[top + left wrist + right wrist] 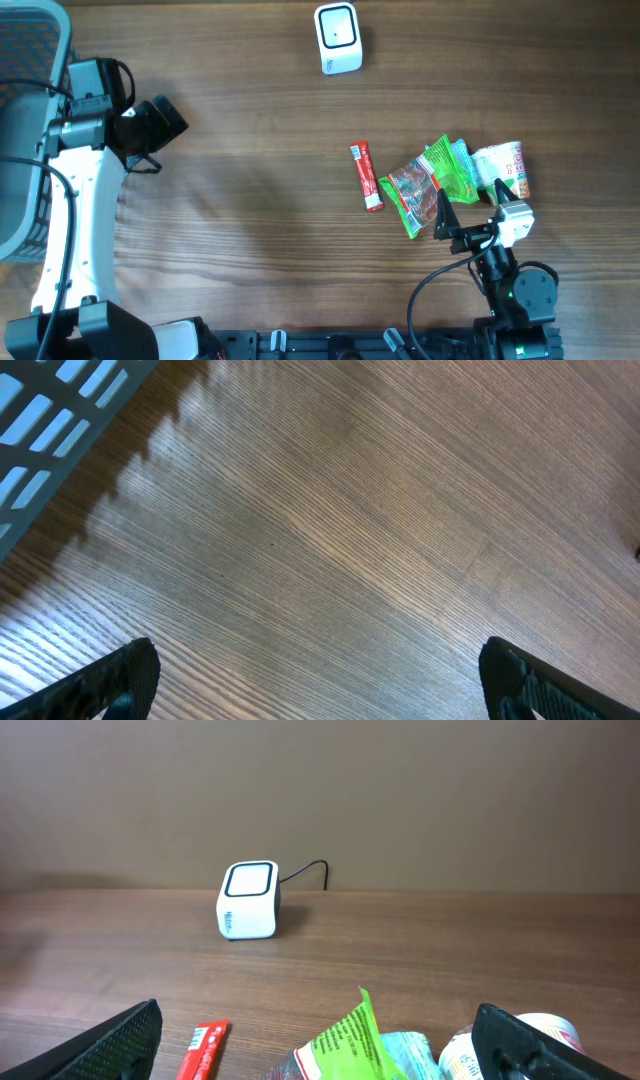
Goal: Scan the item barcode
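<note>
**Overhead view, left to right.** A grey mesh basket (22, 150) sits at the table's (250, 220) left edge, probably where I drop goods once they are scanned. Beside it the left arm (75, 220) hangs over bare wood with its jaws spread wide and empty. It is well apart from everything, so I judge it parked out of the way.

At the far edge, right of centre, stands the white scanner (337, 38). Its window faces my side, so a barcode has to be presented from the front.

The candidate items lie in a loose cluster at the right: a red stick sachet (366, 177), then a green-and-clear snack packet (430, 180), then a white printed cup (503, 168) lying on its side. None has been lifted.

The right arm (515, 285) reaches in from the near edge. Its jaws are spread wide and empty, raised over the packet's near end. I take that packet as the likeliest first pick, since it lies below the open tips.
</note>
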Controlling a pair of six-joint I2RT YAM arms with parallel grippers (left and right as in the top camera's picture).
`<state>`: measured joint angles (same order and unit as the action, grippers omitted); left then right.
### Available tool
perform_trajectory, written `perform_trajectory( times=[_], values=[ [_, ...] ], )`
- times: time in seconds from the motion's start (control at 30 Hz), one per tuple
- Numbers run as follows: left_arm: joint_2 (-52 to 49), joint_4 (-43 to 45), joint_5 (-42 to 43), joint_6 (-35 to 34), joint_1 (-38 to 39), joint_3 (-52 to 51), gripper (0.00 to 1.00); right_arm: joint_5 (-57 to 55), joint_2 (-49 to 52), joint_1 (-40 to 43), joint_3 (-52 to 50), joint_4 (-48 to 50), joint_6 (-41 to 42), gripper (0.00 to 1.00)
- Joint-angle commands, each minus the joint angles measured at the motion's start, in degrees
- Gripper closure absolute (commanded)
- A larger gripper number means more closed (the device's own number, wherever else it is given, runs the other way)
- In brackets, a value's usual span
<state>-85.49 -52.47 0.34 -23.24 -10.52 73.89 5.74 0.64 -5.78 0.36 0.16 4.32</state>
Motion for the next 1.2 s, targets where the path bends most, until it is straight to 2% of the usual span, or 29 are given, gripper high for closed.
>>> perform_trajectory(
  times=[0.0,0.37,0.47,0.73,0.93,1.03,1.1,1.17],
  values=[
    [0.3,0.1,0.2,0.5,-0.2,0.4,0.0,-0.8,-0.4,0.3,-0.1,0.1,0.8,0.0],
    [0.3,0.1,0.2,0.5,-0.2,0.3,0.0,-0.8,-0.4,0.3,-0.1,0.1,0.7,0.0],
    [3.2,0.1,0.2,0.5,0.6,0.3,0.0,-0.8,-0.4,0.3,-0.1,0.1,0.7,0.0],
    [29.4,0.1,0.2,0.5,15.2,0.3,0.0,-0.8,-0.4,0.3,-0.1,0.1,0.7,0.0],
    [40.7,-7.6,-0.2,0.5,16.1,-0.3,0.0,-0.8,-0.4,0.3,-0.1,0.1,0.7,0.0],
    [46.3,-12.3,-0.2,0.5,16.1,-5.2,0.0,-0.8,-0.4,0.3,-0.1,0.1,0.7,0.0],
    [51.1,-9.2,-0.2,0.5,16.1,-11.4,0.0,-0.8,-0.4,0.3,-0.1,0.1,0.8,0.0],
    [57.7,0.5,0.3,0.5,16.1,-20.2,0.0,-0.8,-0.4,0.3,-0.1,0.1,0.7,0.0]
  ],
)
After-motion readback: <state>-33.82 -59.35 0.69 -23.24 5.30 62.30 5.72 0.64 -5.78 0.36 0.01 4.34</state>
